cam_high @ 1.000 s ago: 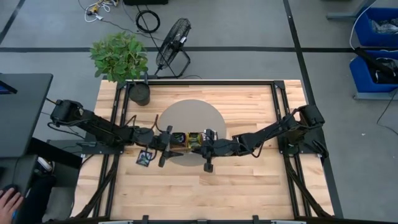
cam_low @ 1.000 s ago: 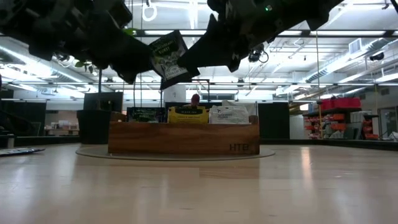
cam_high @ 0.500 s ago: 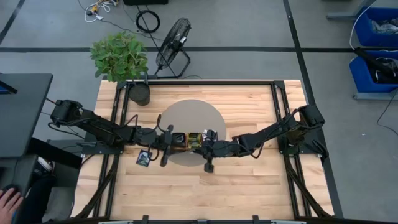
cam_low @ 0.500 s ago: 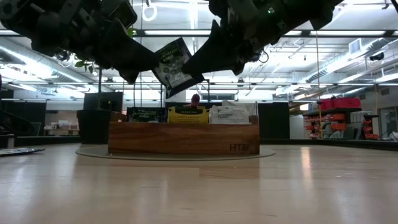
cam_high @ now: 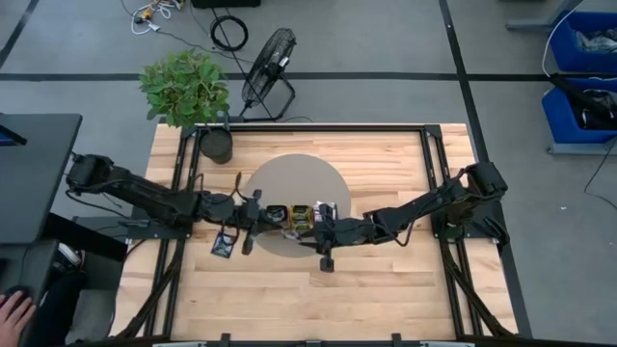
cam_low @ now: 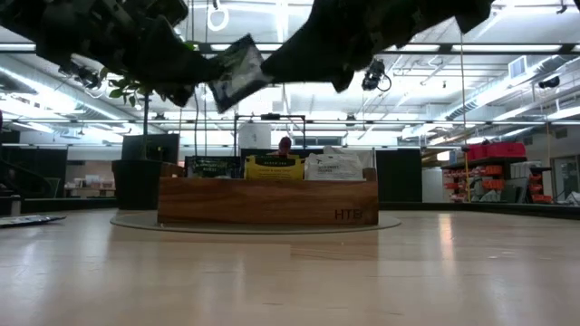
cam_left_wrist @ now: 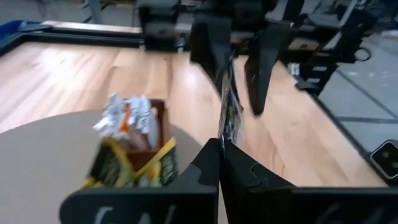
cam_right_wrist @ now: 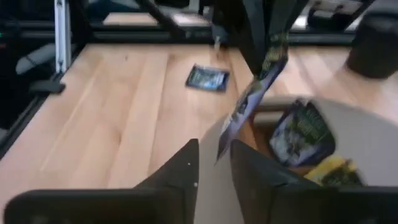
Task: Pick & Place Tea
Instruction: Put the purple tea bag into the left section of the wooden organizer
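Note:
A black tea sachet with a green label (cam_low: 236, 71) hangs in the air above the long wooden tray (cam_low: 267, 201). The tray stands on a round grey mat (cam_high: 294, 178) and holds black, yellow (cam_low: 274, 166) and white (cam_low: 333, 166) sachets upright. My left gripper (cam_left_wrist: 219, 155) is shut on the raised sachet from the table's left side. My right gripper (cam_right_wrist: 214, 162) comes from the right and is open, with a finger on either side of the sachet's other end. Another black sachet (cam_high: 224, 245) lies flat on the wood, left of the mat. My left gripper pinches one edge of the black sachet (cam_left_wrist: 225, 134) between its two fingers, reaching in about level from the table's left. The sachet is lifted clear above the tray, stands edge-on to the fingers and is tilted in the low view.
A potted plant (cam_high: 218, 145) stands at the table's far left corner. A floor fan (cam_high: 268, 72) stands beyond the far edge. Bare wood lies along the near half of the table (cam_high: 318, 299). A person's hand (cam_high: 12, 313) shows off the table at the near left.
My left gripper has closed in on the sachet that my right gripper held up, and has taken hold of it. My right gripper's fingers have parted. The sachet has risen a little and tipped further over above the tray.

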Controlling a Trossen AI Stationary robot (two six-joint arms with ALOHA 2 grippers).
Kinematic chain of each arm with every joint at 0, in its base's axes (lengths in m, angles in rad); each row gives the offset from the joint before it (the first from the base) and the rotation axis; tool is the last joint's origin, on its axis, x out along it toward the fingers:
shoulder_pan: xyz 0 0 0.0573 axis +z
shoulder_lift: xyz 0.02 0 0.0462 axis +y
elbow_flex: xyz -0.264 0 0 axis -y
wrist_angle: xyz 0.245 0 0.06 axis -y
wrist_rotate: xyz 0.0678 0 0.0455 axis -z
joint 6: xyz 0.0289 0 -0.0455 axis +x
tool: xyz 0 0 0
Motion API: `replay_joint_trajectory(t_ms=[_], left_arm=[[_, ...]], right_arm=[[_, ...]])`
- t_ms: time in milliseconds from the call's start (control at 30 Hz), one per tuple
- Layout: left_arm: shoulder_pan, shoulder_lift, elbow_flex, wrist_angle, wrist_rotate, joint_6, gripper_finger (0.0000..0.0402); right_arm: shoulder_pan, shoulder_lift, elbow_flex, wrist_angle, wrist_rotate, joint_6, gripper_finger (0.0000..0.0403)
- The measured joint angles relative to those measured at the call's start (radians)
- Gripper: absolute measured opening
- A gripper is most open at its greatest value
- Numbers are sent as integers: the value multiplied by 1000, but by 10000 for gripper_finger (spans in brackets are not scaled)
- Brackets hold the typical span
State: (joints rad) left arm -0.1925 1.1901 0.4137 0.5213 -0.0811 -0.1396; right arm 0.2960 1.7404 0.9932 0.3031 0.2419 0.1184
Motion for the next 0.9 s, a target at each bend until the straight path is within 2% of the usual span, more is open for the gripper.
replay_joint_trajectory(t_ms=[233,433,900], left_arm=[[0,-188,0,-283,-101,-5,2],[1,-214,0,-438,-200,-15,1],[124,-188,-1,-494,-95,32,1]], right_arm=[[18,-47,-2,-13,71,-53,139],[39,-77,-2,-66,148,-70,152],[51,-80,-2,-81,193,-49,153]])
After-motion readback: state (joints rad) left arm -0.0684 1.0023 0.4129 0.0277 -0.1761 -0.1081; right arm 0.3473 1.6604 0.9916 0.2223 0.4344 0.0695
